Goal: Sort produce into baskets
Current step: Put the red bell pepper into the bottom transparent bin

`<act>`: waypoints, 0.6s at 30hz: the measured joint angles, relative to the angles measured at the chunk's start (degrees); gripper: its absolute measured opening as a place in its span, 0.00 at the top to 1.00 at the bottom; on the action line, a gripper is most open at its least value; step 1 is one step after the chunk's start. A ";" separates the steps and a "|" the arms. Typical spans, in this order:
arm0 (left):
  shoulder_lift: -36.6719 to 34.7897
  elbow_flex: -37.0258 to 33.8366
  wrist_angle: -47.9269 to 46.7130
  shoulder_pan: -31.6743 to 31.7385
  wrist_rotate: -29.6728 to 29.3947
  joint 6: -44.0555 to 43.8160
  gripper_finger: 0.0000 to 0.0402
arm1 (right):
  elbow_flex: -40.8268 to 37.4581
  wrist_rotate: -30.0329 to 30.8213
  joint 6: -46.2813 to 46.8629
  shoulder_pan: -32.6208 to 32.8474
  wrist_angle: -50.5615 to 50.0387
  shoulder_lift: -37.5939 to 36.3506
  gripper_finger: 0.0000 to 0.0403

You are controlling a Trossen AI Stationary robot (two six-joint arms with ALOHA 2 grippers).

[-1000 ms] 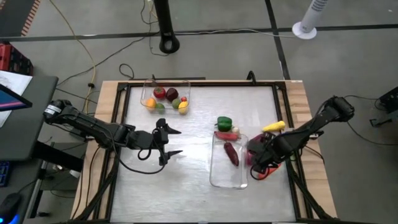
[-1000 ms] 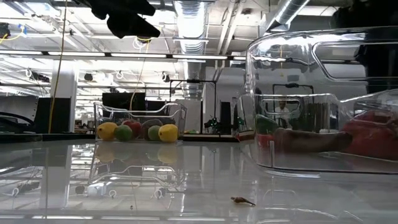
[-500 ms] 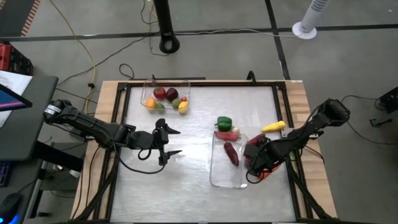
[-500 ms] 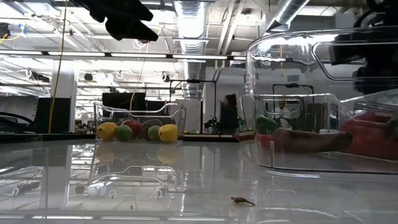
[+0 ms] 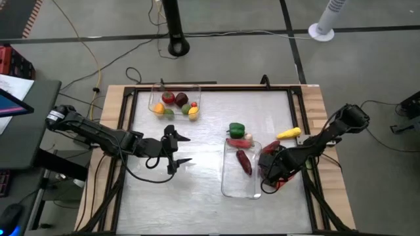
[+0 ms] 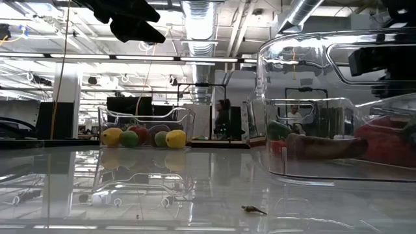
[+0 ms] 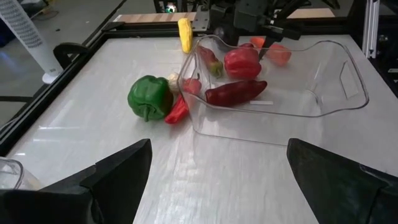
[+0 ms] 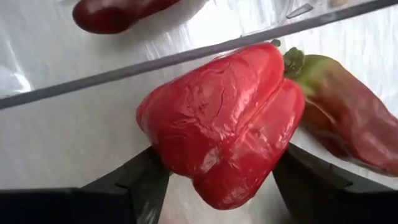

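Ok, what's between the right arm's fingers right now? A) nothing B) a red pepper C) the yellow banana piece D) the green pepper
B: the right wrist view shows the red pepper between the right arm's fingers at the tray's edge.

Red pepper (image 8: 224, 143), green pepper (image 7: 149, 97), maroon chili (image 7: 236, 92), yellow piece (image 7: 185, 34), clear trays (image 7: 323, 93).

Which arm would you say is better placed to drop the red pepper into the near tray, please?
Right. Its gripper holds the red pepper at the tray edge, while the left gripper waits open mid-table, apart from it.
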 joint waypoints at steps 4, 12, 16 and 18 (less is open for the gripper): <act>0.00 0.00 0.00 0.00 0.00 -0.01 0.10 | 1.84 -0.29 -0.02 0.00 -2.80 -0.41 0.33; -0.02 0.02 0.00 0.00 0.00 -0.01 0.10 | 9.65 0.00 4.65 -0.85 -18.35 -0.65 0.34; -0.01 0.02 0.00 0.00 0.01 -0.01 0.10 | 14.57 0.95 5.46 -1.16 -22.62 -0.68 0.34; -0.02 0.02 0.01 0.00 0.00 -0.01 0.10 | 17.01 1.23 4.21 -0.95 -22.44 -0.68 0.34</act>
